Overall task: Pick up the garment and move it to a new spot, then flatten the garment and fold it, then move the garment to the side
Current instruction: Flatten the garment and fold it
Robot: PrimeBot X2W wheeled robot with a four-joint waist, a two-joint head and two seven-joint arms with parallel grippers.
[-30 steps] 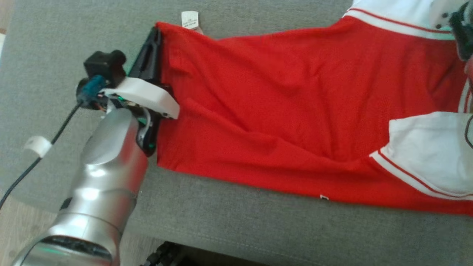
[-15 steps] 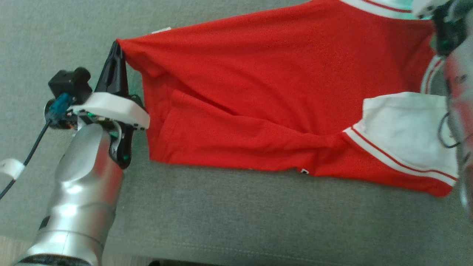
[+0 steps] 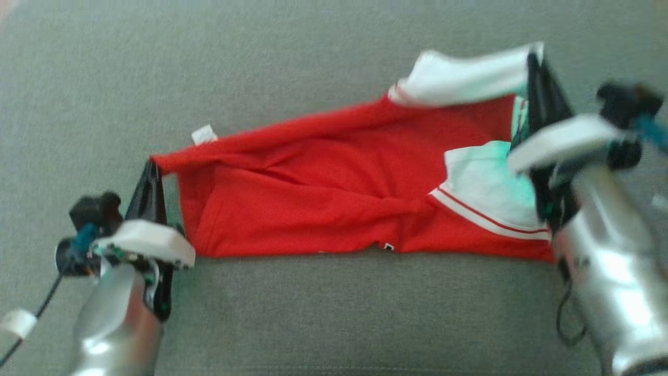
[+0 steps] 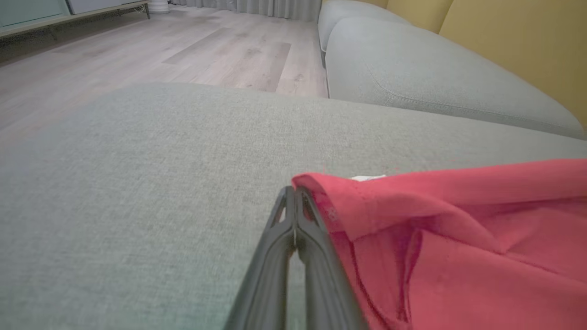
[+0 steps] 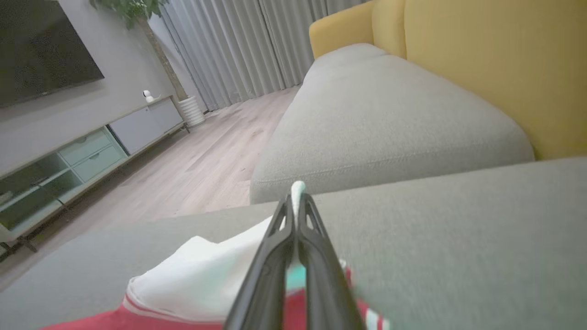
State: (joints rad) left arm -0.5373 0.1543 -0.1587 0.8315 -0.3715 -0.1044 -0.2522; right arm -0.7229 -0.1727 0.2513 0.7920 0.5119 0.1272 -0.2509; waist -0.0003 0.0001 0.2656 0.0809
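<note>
The grey sofa is carrying everything here. The red garment is lying across the middle of its seat, running left to right, well clear of any edge I can see.

Both arms are reaching in from the near side. The left end effector is pinching shut on the garment's red far-left corner, and the right end effector is clamping shut on the tip of a white sleeve, holding it up off the seat. The cloth between them is sagging and creasing, with a second white sleeve lying folded over the red near the right arm. A small label is sticking out by the left corner.

To my eye this is the folding step. It is calling for both ends brought over toward the near side. Then they should be lowered together, so the near hem on the seat is not dragging or bunching. An uneven pull risks tugging the thin sleeve tip out of the right grip.
</note>
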